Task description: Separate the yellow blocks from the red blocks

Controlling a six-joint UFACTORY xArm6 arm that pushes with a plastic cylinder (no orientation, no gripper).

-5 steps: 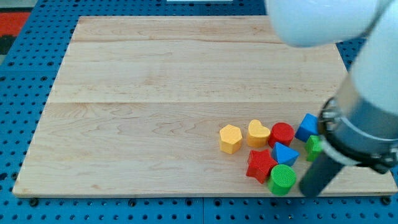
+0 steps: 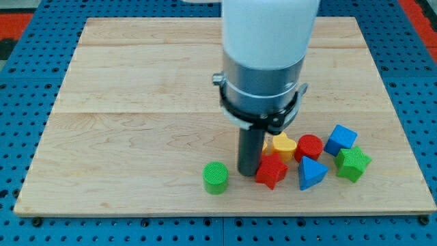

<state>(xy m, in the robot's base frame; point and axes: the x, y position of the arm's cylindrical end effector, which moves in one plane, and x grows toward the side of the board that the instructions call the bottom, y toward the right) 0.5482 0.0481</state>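
Tip [image 2: 247, 171] of rod touching red star [image 2: 271, 170] at its 9 o'clock; no pincer fitted, nothing held. Yellow heart [image 2: 283, 145] at 1 o'clock of star, touching red cylinder [image 2: 309, 147]. Green cylinder [image 2: 216, 178] apart at 9 o'clock of tip.

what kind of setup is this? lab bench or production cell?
Likely a lab tabletop rig, not production. A pale wooden board lies on blue perforated pegboard, with toy-like blocks such as a green cylinder and a red star, beside my tip.

My tip [image 2: 248, 171] stands between the green cylinder [image 2: 216, 178] on its left and the red star [image 2: 272, 170], touching its right — the yellow heart [image 2: 283, 145] lies just behind the star.
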